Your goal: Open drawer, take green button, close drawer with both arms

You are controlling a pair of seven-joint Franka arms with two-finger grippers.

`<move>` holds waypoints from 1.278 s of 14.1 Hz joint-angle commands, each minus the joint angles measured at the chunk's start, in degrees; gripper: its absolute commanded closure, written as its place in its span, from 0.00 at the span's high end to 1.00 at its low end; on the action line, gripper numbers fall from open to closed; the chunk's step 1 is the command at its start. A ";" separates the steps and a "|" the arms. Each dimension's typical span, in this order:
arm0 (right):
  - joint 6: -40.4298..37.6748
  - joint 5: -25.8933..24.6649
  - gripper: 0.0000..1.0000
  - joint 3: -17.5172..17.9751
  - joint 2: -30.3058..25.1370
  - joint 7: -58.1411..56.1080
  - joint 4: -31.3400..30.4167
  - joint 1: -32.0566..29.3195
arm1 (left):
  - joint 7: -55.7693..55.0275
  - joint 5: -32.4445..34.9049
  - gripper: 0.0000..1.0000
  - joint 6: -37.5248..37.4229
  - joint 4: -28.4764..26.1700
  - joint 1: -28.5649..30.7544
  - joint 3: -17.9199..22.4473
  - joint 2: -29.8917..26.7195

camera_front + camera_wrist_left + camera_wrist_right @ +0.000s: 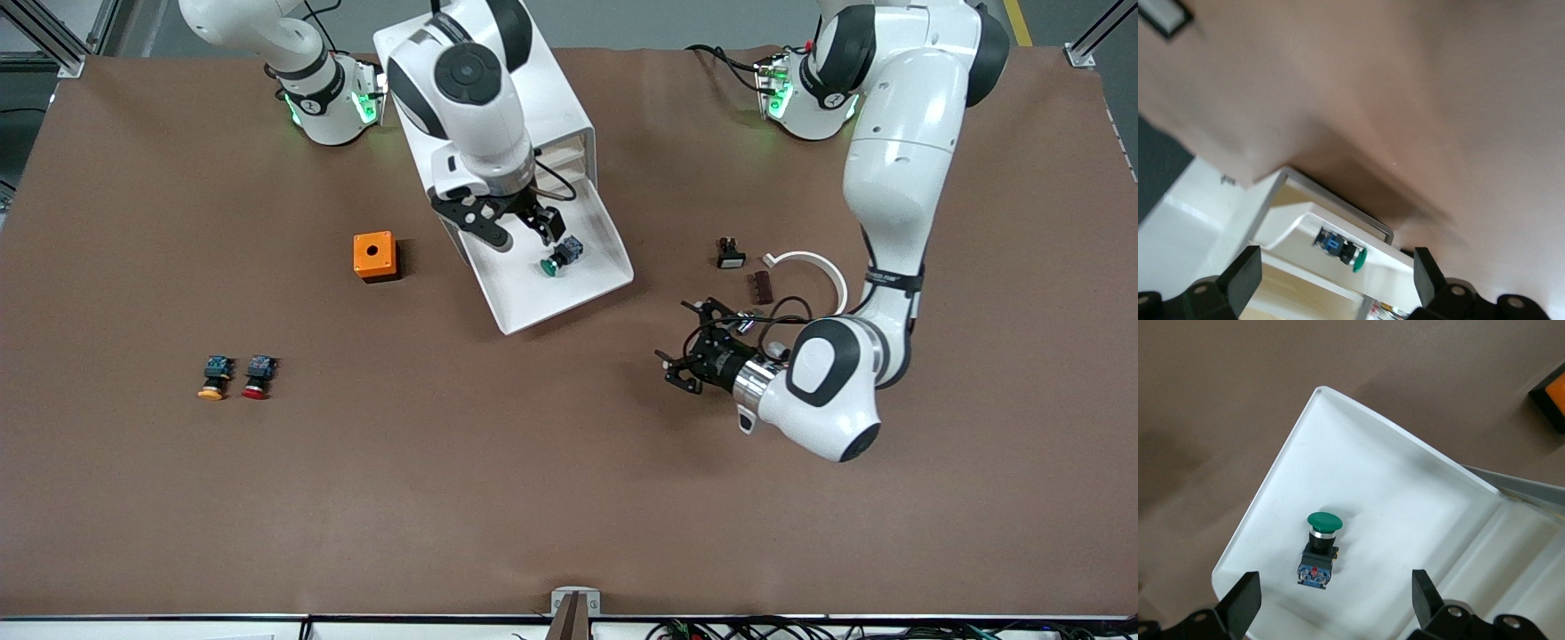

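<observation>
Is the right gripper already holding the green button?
No, the button lies free in the open drawer, with the right gripper open above it.

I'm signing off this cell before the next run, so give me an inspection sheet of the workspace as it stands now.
Surface: brown table, no spills seen.
Job's things: drawer pulled out of the white cabinet; green button lies in it.
Clutter: orange box, yellow button, red button, white ring piece, small black part, brown part.
Grippers: right gripper open over the green button; left gripper open, moving near the drawer's front.
Cables: black leads at arm bases.
Surroundings: metal frame posts.
</observation>
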 commanded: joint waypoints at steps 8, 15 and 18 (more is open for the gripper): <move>5.67 -3.45 1.00 -0.83 9.57 6.62 2.11 5.20 | 21.29 21.36 1.00 17.78 -1.27 -6.81 0.54 -7.01; 8.49 -3.72 1.00 -0.92 15.02 11.09 4.30 5.73 | 21.92 29.44 1.00 25.87 -1.62 -11.64 0.62 -7.10; 8.05 -3.37 0.68 -0.83 15.11 11.10 4.57 5.46 | 21.13 33.83 1.00 28.59 -1.88 -13.75 0.62 -7.10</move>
